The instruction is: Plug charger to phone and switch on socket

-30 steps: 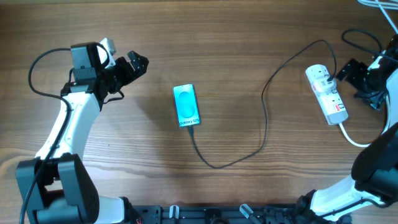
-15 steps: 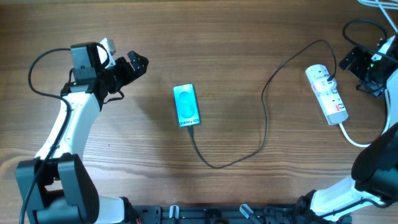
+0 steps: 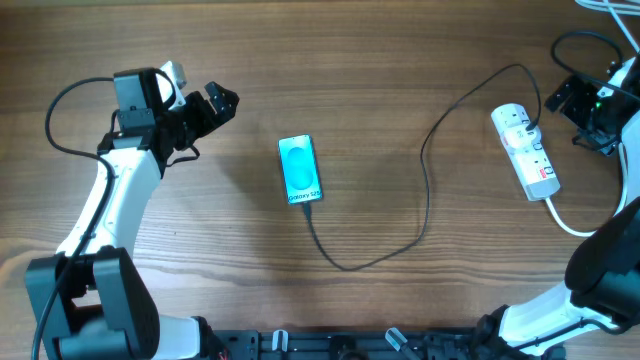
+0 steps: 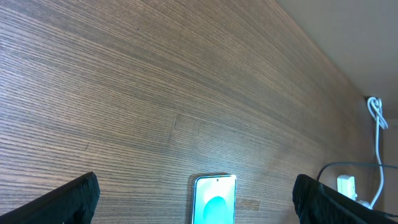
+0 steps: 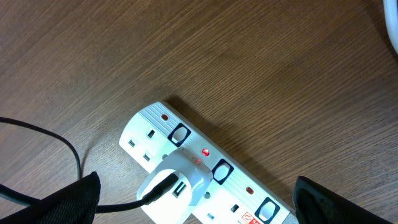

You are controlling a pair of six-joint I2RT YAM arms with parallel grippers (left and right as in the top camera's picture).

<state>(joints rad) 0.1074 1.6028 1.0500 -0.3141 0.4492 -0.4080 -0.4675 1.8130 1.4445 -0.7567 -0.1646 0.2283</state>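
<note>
The phone [image 3: 300, 169] lies flat mid-table with its teal screen up; it also shows at the bottom of the left wrist view [image 4: 214, 200]. The black charger cable [image 3: 425, 190] runs from the phone's near end in a loop to the white plug [image 5: 176, 183], which sits in the socket [image 3: 527, 152]. In the right wrist view a red light glows on the socket [image 5: 205, 152] beside the plug. My left gripper [image 3: 222, 102] is open and empty, left of the phone. My right gripper [image 3: 557, 98] is open and empty, just right of the socket's far end.
The socket's thick white cord [image 3: 570, 225] curves off to the right edge. A white cable [image 4: 375, 115] lies at the table's far right corner. Black arm cables loop near both arms.
My right gripper has pulled back from the socket, up and to the right, between one second ago and half a second ago. Nothing has moved since. The left arm has stayed still.
</note>
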